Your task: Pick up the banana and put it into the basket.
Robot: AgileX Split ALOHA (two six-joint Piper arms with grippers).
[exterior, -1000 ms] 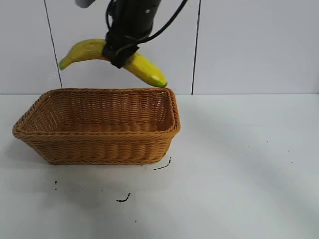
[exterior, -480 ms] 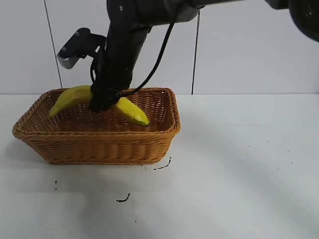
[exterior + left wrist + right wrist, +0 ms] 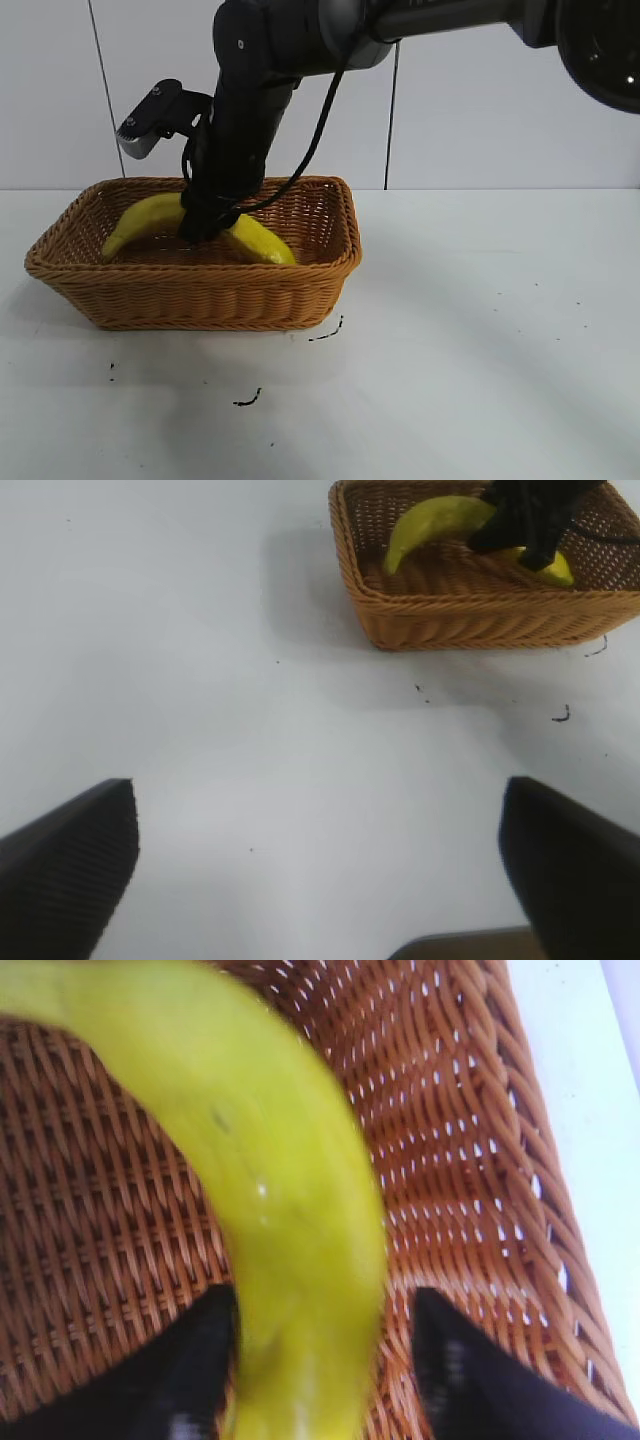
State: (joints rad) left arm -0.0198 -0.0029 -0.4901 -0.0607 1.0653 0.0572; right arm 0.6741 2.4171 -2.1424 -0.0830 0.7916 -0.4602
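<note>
Inside the basket, at the left half of the white bench in the exterior view, lies the banana, held low within the woven walls. Its long axis runs roughly from 9 o'clock to 3 o'clock across the basket's length, arched upward in the middle. One end dips toward the basket's left wall at about 8 o'clock; the other slopes down toward 4 o'clock, ending close to the front wall near the right end. Whether it touches the basket floor cannot be told.

The right hand reaches steeply down from 12 o'clock and is around the banana's middle, its dark fingers on either side of the fruit with a gap at the right-hand one, as the right wrist view confirms, with wicker close behind. A small grey-tipped camera block sits on the arm at about 10 o'clock from the fingers.

The left hand is parked well apart from the basket over bare bench, its two dark fingers spread wide with nothing between them. From there the basket and banana show far off.

A few small black scuff marks dot the bench in front of the basket. No labels, brands or writing can be read anywhere.
</note>
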